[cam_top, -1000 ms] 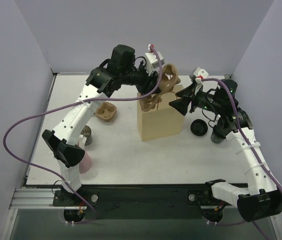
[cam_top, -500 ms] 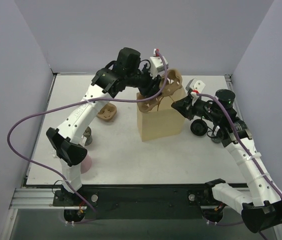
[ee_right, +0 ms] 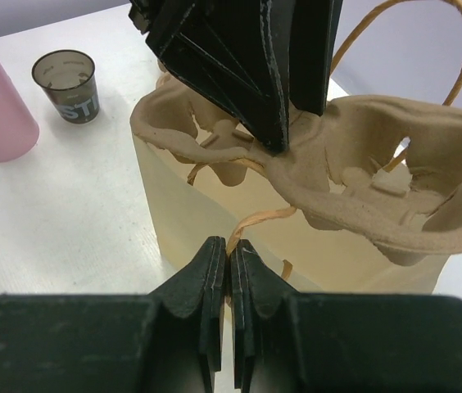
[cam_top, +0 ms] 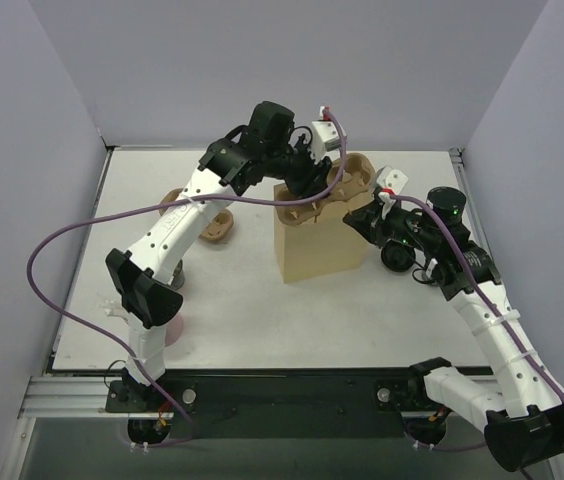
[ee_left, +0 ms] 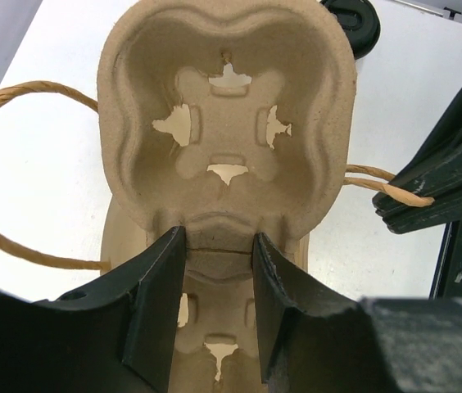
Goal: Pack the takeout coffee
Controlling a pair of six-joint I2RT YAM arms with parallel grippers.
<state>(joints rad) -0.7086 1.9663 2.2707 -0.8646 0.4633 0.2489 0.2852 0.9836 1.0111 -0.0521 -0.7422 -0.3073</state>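
Two arms work at the tan paper bag, which stands upright on the table. The pulp tray hangs roughly level over the bag's mouth. The left gripper is clamped half-wide across the narrow waist between the tray's two wells. The right gripper sits at the bag's right rim, jaws pinched flat on the twine handle. A black lid lies just right of the bag, not yet packed. Step in hand, as I read it: seat the tray in the bag. To do it well, pull the handle outward to widen the mouth and align the tray's long axis with the bag's long side. Lower straight down, clear of the far handle loop, and let go only once the tray bottoms out.
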